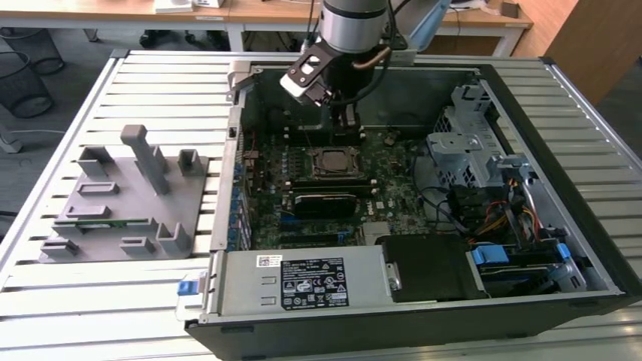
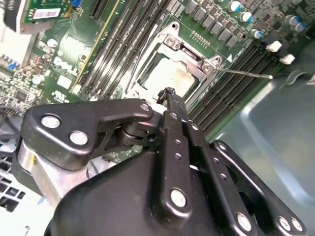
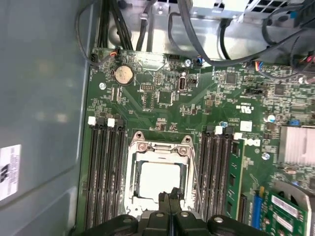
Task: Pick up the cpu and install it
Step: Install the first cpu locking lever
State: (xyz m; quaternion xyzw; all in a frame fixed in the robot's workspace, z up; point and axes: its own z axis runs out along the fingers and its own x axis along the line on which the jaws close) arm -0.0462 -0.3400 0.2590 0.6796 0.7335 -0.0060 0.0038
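Black two-finger gripper — jaws clenched together, empty — just above the small square silvery-topped cpu. The cpu lies in the metal-framed socket of a green motherboard.

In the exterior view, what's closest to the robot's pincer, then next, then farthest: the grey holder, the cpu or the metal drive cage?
1. The cpu, in its socket just by the pincer.
2. The metal drive cage, inside the case, towards the exterior view's right.
3. The grey holder, on the table outside the case, at the exterior view's left.
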